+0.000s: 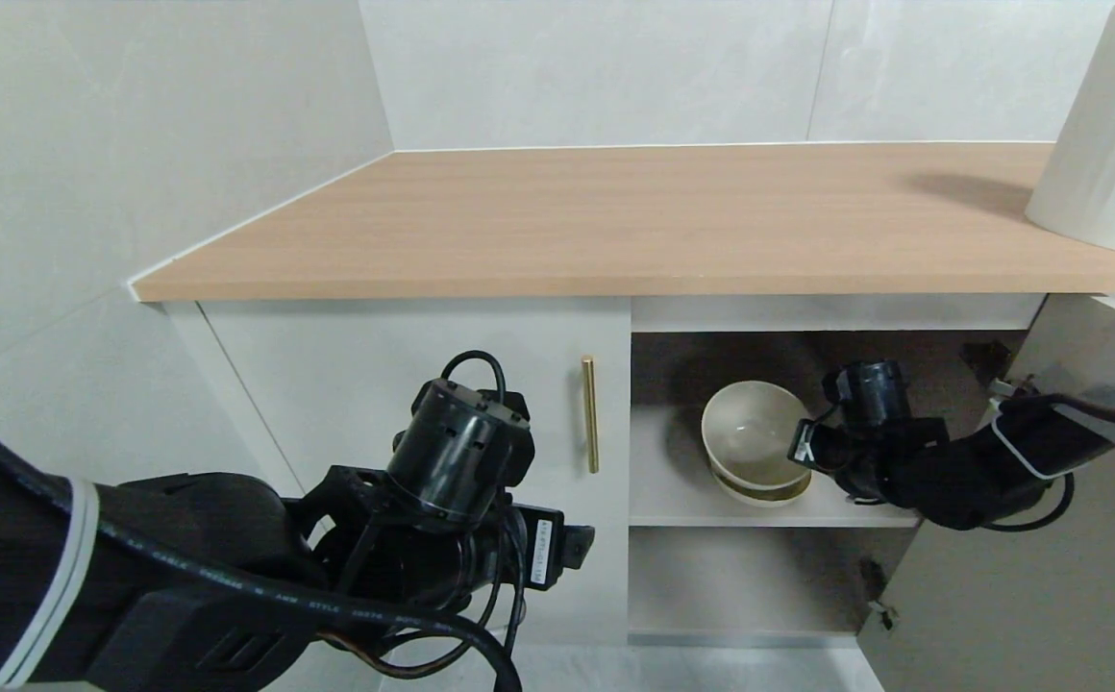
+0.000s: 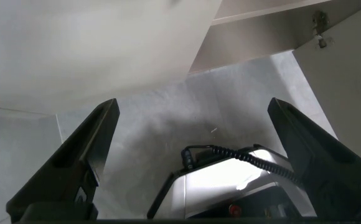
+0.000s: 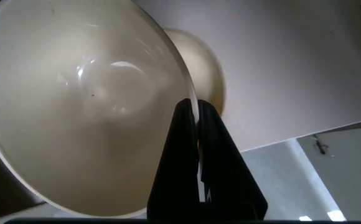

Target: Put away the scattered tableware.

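Head: bowl (image 1: 748, 432) tilted on second bowl (image 1: 759, 492), cabinet shelf (image 1: 673, 505) front edge near; right hand (image 1: 801, 452) at rim.
Left wrist: left hand (image 2: 193, 112) wide open, holding nothing, above floor (image 2: 243, 87).
Right wrist: fingers (image 3: 187, 162) pinched on bowl rim.

Closed left door (image 1: 394, 384) and its handle (image 1: 590, 413) bar that half; open right door (image 1: 1028, 577) flanks the opening; on the shelf (image 1: 668, 495), the bowl (image 1: 748, 440) in the right gripper (image 1: 803, 450) takes the middle, leaving room leftward; lower bay (image 1: 740, 577) seems passable.
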